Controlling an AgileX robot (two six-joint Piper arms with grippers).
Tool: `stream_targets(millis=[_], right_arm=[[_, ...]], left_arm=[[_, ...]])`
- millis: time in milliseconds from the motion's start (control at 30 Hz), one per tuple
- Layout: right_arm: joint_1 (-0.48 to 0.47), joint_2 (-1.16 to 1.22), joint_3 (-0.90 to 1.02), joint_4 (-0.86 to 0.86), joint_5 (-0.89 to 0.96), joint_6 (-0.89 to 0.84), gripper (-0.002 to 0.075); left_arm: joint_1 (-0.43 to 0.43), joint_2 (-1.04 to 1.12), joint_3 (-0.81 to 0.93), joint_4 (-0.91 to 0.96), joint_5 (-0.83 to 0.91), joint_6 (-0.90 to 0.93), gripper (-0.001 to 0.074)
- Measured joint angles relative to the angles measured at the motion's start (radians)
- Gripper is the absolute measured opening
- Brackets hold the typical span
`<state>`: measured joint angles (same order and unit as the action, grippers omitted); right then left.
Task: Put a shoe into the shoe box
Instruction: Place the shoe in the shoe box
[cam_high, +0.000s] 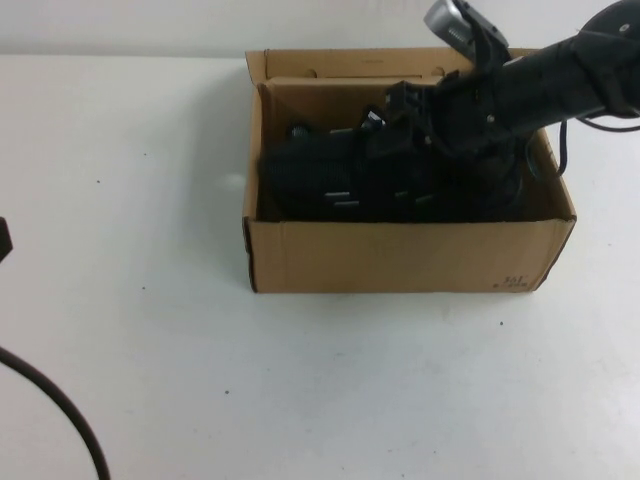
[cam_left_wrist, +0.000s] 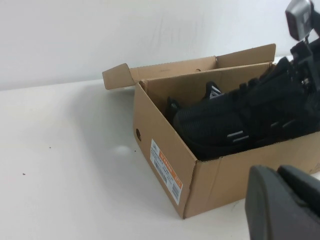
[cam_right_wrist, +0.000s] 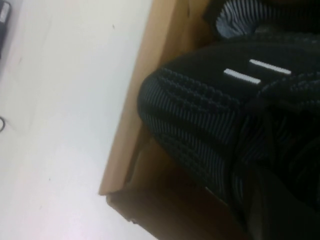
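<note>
Two black shoes are seen inside the shoe box (cam_high: 400, 255); the shoe (cam_high: 320, 180) with white dash marks lies along the near wall, its toe toward the robot's left, and the second shoe (cam_left_wrist: 212, 92) is partly hidden behind it. The box stands on the white table (cam_high: 150, 330) with its flaps open; a round hole and a printed label (cam_left_wrist: 165, 168) are seen on its end wall. The right gripper (cam_high: 400, 125) is lowered into the box over the shoe, but whether it is open or clamped on the shoe cannot be told. The left gripper (cam_left_wrist: 285, 205) is kept near the table's left side, well apart from the box; it is shut and empty.
</note>
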<state>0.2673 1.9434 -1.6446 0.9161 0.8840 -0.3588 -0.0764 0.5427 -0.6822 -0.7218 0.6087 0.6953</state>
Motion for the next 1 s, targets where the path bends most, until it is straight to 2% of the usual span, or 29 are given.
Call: stream_targets(millis=[500, 1000], right_arm=[[-0.002, 0.057, 0.000, 0.014, 0.052, 0.114, 0.0000], [-0.002, 0.106, -0.002, -0.030, 0.069, 0.118, 0.0000]], left_arm=[[0.000, 0.000, 0.000, 0.001, 0.000, -0.003, -0.0001], [0.000, 0.000, 0.000, 0.002, -0.004, -0.006, -0.0001]])
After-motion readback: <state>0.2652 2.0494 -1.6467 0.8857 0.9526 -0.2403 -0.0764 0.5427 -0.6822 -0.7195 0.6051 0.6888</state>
